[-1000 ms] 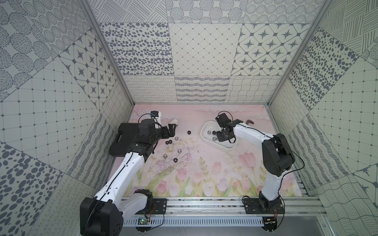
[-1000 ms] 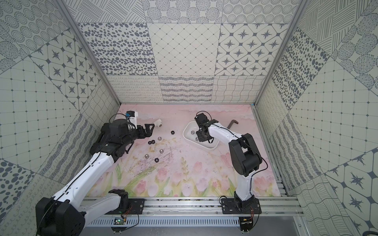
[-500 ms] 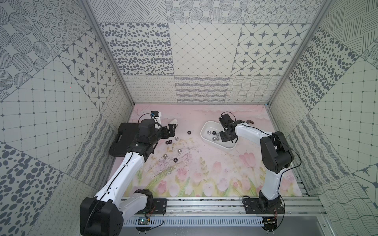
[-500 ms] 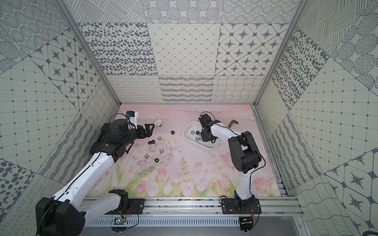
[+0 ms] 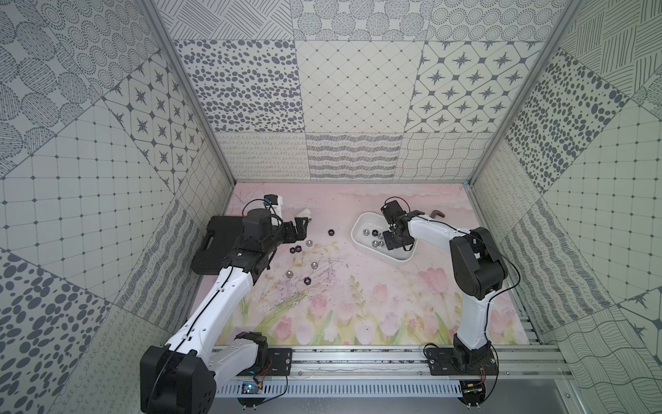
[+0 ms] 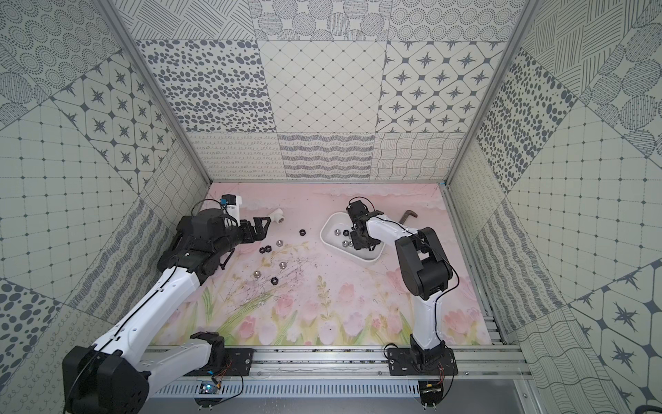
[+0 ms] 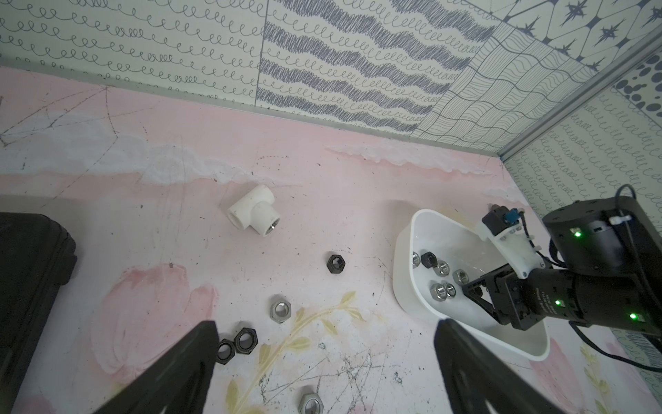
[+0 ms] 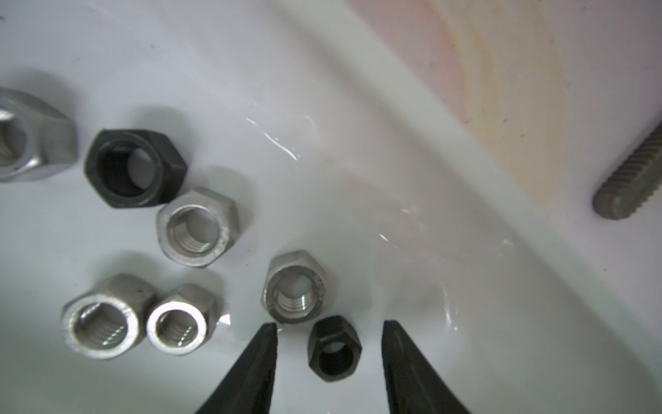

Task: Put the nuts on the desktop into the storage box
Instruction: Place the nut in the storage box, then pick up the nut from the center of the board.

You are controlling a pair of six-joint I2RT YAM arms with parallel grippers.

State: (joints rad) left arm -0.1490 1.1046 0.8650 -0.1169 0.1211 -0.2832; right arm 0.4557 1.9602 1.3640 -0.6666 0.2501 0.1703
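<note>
White links (image 5: pixel 225 299), black joints (image 5: pixel 478 269), apparently blue connector (image 5: pixel 267 201)

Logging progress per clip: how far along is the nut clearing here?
Done: six nuts lie in the storage box. In hand: a seventh, a small black nut, lies loose on the box floor between the fingers of the open right gripper. Left: seven nuts sit on the desktop near the open, empty left gripper. Roughly halfway.

Storage box (image 5: pixel 359 239): sitting on the desktop (image 5: pixel 358 297), right of centre, toward the back.
Boxed nuts (image 5: pixel 375 243): lying inside the box, in its back-left half.
Loose nuts (image 5: pixel 314 265): lying scattered left of the box.
Pipe fitting (image 5: pixel 304 214): lying behind the loose nuts.
Case (image 5: pixel 222 236): lying at the left edge.
Hex key (image 5: pixel 437 214): lying behind and right of the box.
</note>
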